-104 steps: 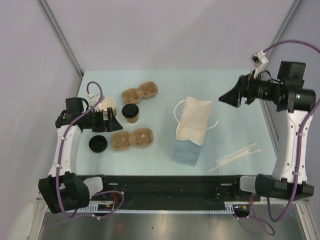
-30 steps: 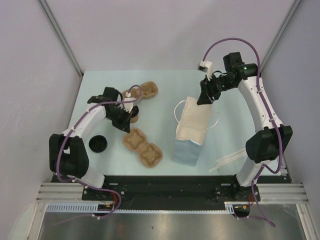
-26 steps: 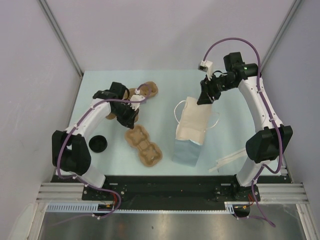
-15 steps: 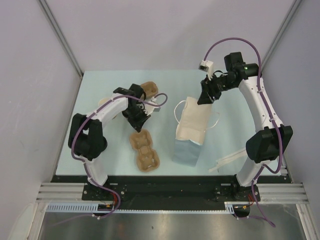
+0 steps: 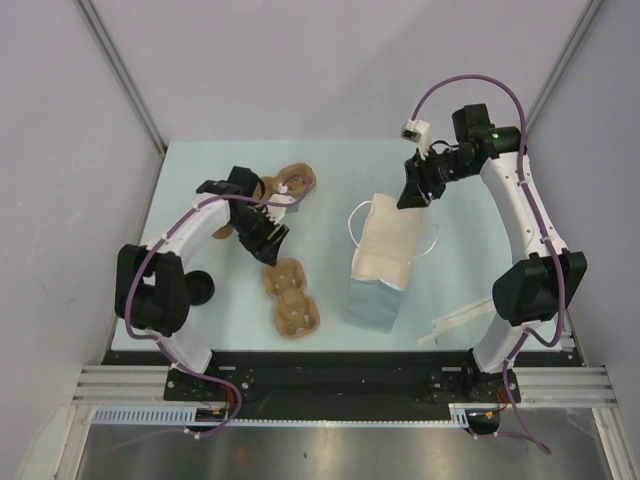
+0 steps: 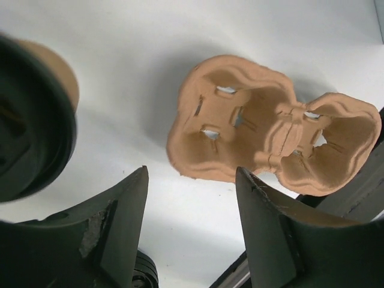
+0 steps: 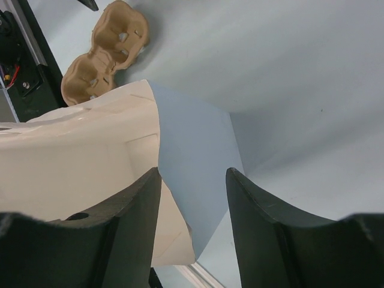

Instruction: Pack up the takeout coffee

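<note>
Left gripper [image 6: 192, 174]: open; its fingers [image 6: 123, 219] stand apart with only bare table [image 5: 460, 260] between them.
Takeout coffee [image 6: 33, 120]: just outside the left gripper's left finger, not between the fingers. The black lid faces the wrist camera, with brown cup wall showing behind it. Whether it touches the finger cannot be told.
Near pulp carrier [image 6: 270, 138]: empty, lying just beyond the left gripper's fingertips and a little to their right.
Far pulp carrier [image 5: 300, 178]: behind the left gripper, on the side away from its fingertips.
Loose black lid [image 5: 200, 288]: well behind the left gripper, beside the arm's lower link and partly hidden by it.
Right gripper [image 7: 193, 171]: open, poised at the far rim of the blue paper bag [image 5: 372, 300]. The bag's blue wall fills the gap between its fingers and the cream panel lies at its left finger. Contact cannot be told.
White sticks [image 5: 470, 315]: well apart from both grippers, near the right arm's base.
Change, left side: half a second earlier the left gripper reached nearer the bag; it has drawn back toward the coffee. At 3.5 s ago the coffee stood uncovered in the top view; the left wrist now hides it there. The near pulp carrier, then lying crosswise, now runs lengthwise.
Change, right side: the right gripper was raised off to the side at 3.5 s ago; over the last second it has held its place at the bag.
</note>
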### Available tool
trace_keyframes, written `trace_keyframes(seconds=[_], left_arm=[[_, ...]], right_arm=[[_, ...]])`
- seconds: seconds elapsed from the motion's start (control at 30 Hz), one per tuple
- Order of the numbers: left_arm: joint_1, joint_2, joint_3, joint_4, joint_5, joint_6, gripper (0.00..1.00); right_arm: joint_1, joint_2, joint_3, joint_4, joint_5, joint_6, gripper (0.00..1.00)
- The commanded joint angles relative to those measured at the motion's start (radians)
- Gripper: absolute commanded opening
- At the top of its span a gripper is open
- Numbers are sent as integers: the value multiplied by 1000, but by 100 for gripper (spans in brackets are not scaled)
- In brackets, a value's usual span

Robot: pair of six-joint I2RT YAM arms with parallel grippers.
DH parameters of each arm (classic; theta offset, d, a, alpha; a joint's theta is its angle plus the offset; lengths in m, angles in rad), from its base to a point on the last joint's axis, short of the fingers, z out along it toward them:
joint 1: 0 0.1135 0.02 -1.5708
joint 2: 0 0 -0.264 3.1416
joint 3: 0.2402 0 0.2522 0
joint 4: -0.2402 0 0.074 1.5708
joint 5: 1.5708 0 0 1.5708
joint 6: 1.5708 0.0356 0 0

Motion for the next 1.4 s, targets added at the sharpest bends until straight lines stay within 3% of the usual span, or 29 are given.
trace_keyframes(seconds=[0.0,0.23,0.53,1.0,1.37], left_arm=[[37,-76,-75,96,71,-33,65],[51,-87,-160,222,79,-73,61],[51,-17,-149,261,48,-61,45],[51,6,-184,250,41,-18,44],[51,5,-195,247,51,-10,21]], right_arm=[[-8,-10,31,-9,-22,5,53],[-11,-4,32,-9,-21,5,54],[-23,11,51,-14,-30,36,63],[-56,74,129,-114,-97,-27,72],[-31,79,126,-120,-67,-48,73]])
